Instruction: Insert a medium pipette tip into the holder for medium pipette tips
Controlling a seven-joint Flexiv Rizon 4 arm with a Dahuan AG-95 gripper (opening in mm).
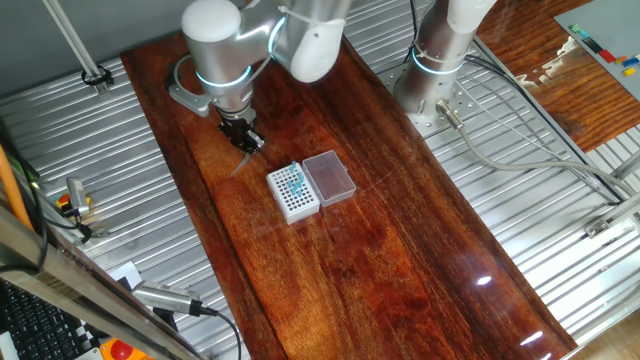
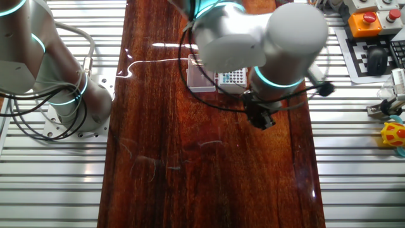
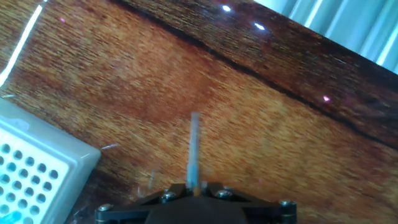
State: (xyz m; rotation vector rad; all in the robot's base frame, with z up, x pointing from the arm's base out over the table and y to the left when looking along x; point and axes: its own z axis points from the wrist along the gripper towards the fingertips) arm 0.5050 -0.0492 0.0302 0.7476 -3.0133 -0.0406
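Bright overhead light leaves white glare spots on the glossy wooden table (image 1: 400, 270); the hand view is motion-blurred.

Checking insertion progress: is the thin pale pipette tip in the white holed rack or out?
Out: the tip sticks from the shut gripper over bare wood, beside the rack.

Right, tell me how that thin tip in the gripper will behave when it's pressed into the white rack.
The pipette tip is needle-thin, so probably very light and somewhat bendy if it meets the holder off-centre. It is pinched only at its base by the gripper, so it could tilt or slip. Its smooth taper should help it slide into a hole.
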